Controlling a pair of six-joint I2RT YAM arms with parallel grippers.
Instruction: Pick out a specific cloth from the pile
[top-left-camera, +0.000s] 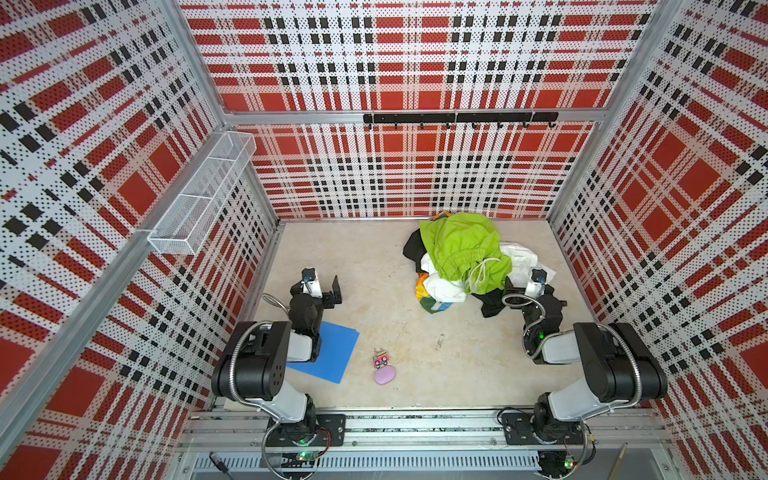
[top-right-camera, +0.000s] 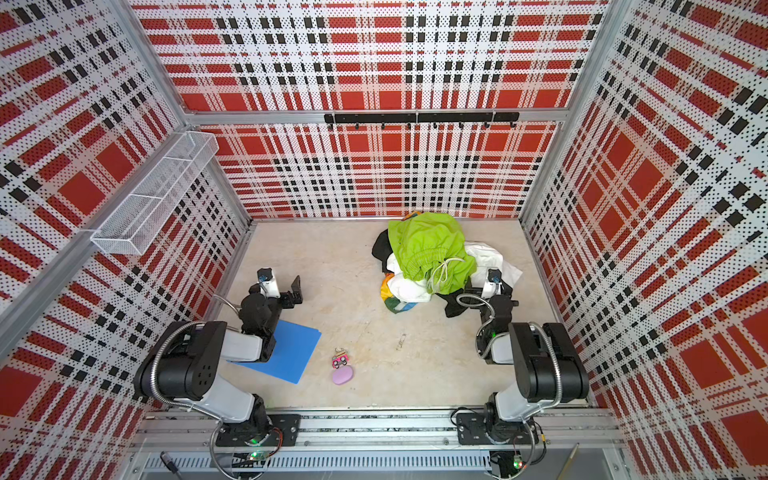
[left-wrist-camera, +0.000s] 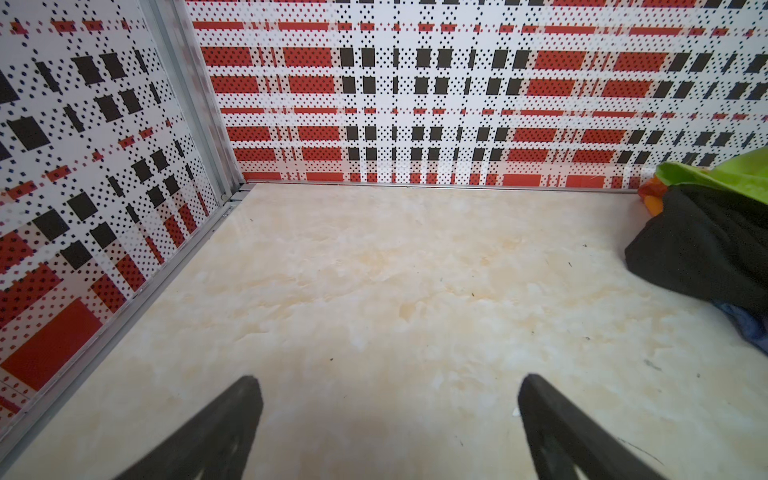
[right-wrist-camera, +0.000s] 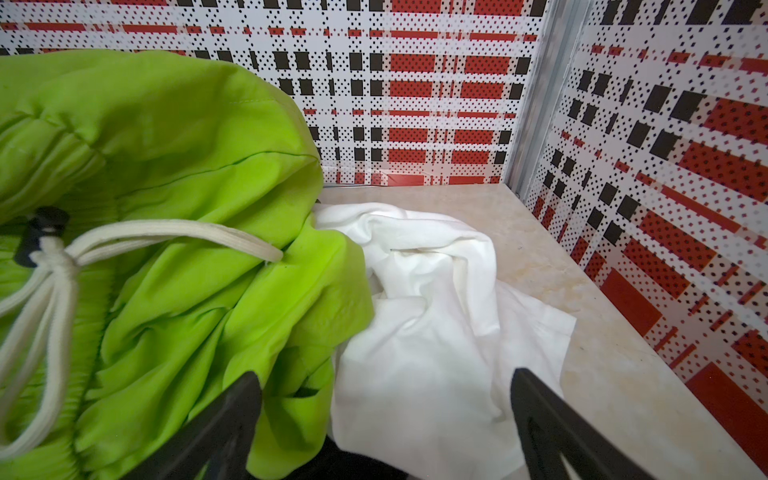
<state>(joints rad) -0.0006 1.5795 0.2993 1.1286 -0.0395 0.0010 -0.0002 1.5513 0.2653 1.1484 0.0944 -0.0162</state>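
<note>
Under pile (top-left-camera: 461, 245) lies cloth (top-left-camera: 432, 302); folder (top-left-camera: 337, 353) well left.

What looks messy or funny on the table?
The pile is a tangled heap. The rainbow cloth is mostly buried, with only a corner peeking out beneath the white garment at the pile's front edge. Nothing looks spilled or broken.

the walls (top-left-camera: 395, 62) are wearing a plaid of red blocks, white bands and black squares, all peppered with small dots, while the table (top-left-camera: 365, 266) is showing a cream, marbled surface with faint tan blotches. the pile (top-left-camera: 449, 286) is mixing a lime-green garment (top-left-camera: 457, 241) with off-white drawstrings (top-left-camera: 482, 270), a plain white garment (top-left-camera: 519, 255) and black pieces, and the cloth (top-left-camera: 432, 301) is peeking out in orange, yellow, green and blue panels. the folder (top-left-camera: 336, 353) is showing flat blue, the pebble-shaped thing (top-left-camera: 384, 375) pale lilac, and the left claw (left-wrist-camera: 386, 392) and right claw (right-wrist-camera: 384, 386) matte black.
</note>
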